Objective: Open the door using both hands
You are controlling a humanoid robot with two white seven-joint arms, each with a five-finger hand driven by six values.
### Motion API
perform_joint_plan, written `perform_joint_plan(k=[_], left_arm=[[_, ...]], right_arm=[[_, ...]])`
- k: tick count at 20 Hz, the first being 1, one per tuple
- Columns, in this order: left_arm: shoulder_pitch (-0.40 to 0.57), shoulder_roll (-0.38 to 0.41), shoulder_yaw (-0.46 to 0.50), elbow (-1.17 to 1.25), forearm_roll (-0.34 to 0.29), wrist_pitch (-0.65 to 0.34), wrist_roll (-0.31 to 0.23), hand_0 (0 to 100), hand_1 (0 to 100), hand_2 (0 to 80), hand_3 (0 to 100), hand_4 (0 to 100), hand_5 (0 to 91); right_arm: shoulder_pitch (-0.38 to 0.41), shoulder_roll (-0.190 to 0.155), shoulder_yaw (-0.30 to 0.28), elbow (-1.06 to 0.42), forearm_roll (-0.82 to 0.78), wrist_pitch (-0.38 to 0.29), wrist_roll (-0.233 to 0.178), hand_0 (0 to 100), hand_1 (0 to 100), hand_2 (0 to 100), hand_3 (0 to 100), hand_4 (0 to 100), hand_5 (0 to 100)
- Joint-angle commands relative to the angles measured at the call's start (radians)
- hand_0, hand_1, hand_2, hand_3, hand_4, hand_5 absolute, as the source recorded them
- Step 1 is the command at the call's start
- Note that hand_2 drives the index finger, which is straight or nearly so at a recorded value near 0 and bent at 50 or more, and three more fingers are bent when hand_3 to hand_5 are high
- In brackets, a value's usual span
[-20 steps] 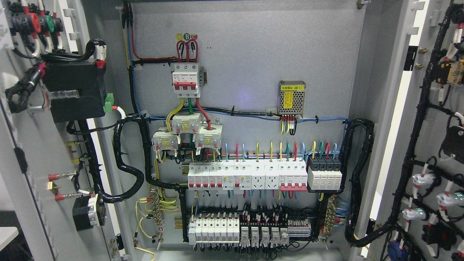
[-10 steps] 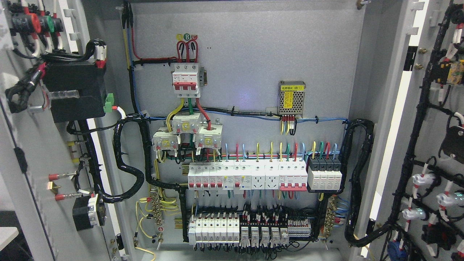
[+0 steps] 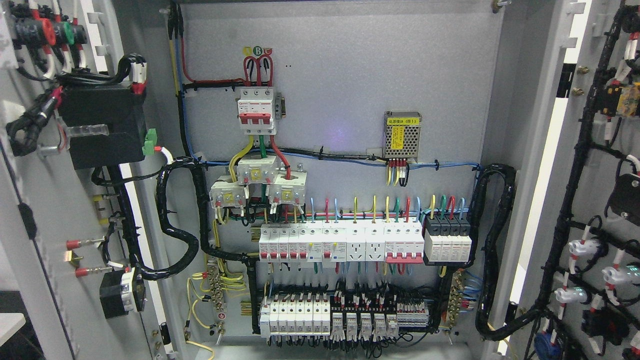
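An electrical cabinet stands wide open in the head view. Its left door point(image 3: 45, 220) is swung out at the picture's left, its inner face carrying a black box and wired buttons. Its right door point(image 3: 595, 200) is swung out at the right, with black cable looms and small white lamps on its inner face. Between them the grey back panel point(image 3: 350, 75) shows a red-and-white main breaker point(image 3: 256, 110), rows of white breakers point(image 3: 340, 242) and a meshed power supply point(image 3: 402, 134). Neither of my hands or arms shows anywhere.
Thick black cable bundles loop from each door into the cabinet at the lower left point(image 3: 175, 250) and lower right point(image 3: 495, 250). Relays and terminal blocks point(image 3: 345, 315) fill the bottom row. A white surface corner point(image 3: 10, 325) shows at the far lower left.
The left door's edge and its fittings have drifted very slightly leftward. Everything else looks the same.
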Motion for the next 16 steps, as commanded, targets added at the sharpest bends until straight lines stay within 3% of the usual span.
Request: perform_joint_plan(k=[1,7,10,16], left_arm=[[-0.055,-0.012,0.026,-0.168,-0.004,-0.041,0.0,0,0,0.0,0,3,0.0],[-0.097,-0.003,-0.015,-0.237,-0.004,-0.111,0.0,0,0,0.0,0,3,0.0],[-0.114,0.0,-0.023,-0.257,-0.004,-0.16,0.002,0,0,0.0,0,3,0.0],[-0.114,0.0,-0.023,-0.306,-0.004,-0.22,0.002,0,0,0.0,0,3,0.0]], right_arm=[[-0.005,-0.025,-0.111,-0.055,0.005,-0.014,0.0,11,0,0,0,0,0],[-0.009,-0.032,-0.129,-0.098,0.006,-0.048,0.0,11,0,0,0,0,0],[0.004,-0.061,-0.134,-0.115,0.006,-0.048,0.0,11,0,0,0,0,0],[0.042,-0.087,-0.145,-0.126,0.006,-0.048,0.0,11,0,0,0,0,0]])
